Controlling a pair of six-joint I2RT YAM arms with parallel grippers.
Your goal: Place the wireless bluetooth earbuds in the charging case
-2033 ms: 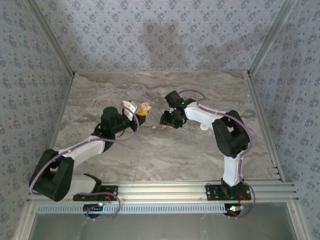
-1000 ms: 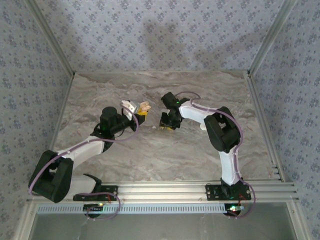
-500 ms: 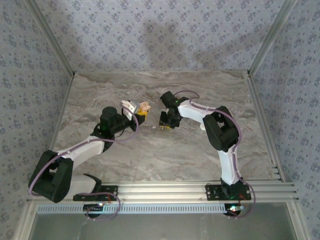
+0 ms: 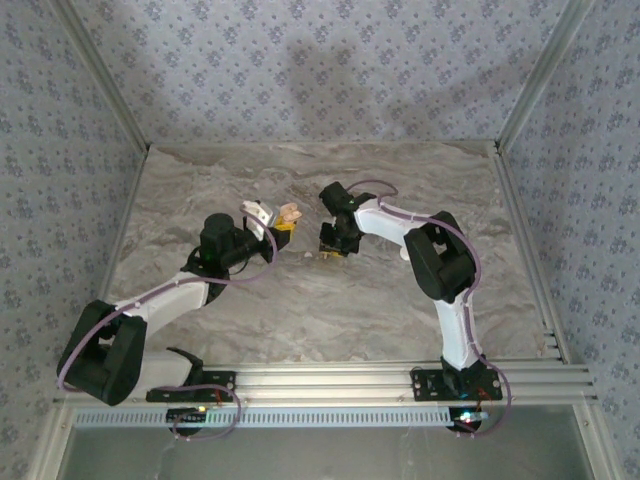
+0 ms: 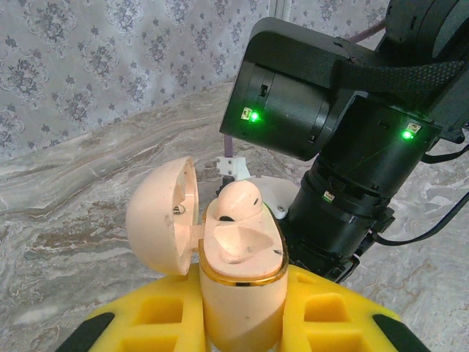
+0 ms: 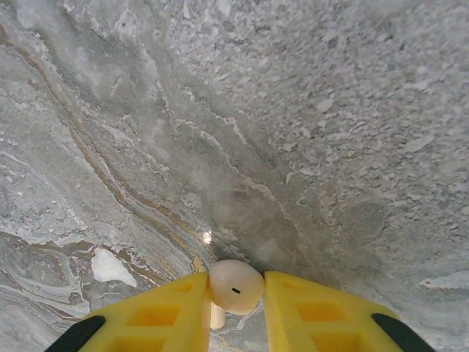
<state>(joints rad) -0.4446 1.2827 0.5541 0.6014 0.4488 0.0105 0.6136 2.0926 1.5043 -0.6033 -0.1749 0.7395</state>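
While left claw (image 5: pixel 242 326) holds case (image 5: pixel 242 249) (lid (image 5: pixel 161 216) open), right claw (image 6: pixel 234 312) pinches earbud (image 6: pixel 236 286).

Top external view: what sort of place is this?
Likely a lab robot cell: a marble-look table, boxed in by patterned walls on an aluminium frame, with a left arm and a right arm bolted at its near edge.

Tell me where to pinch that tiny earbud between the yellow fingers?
Pinch the earbud by its round head, from its two sides, where the yellow fingers flank it. The head is widest, and the thin stem is left free for the charging case.
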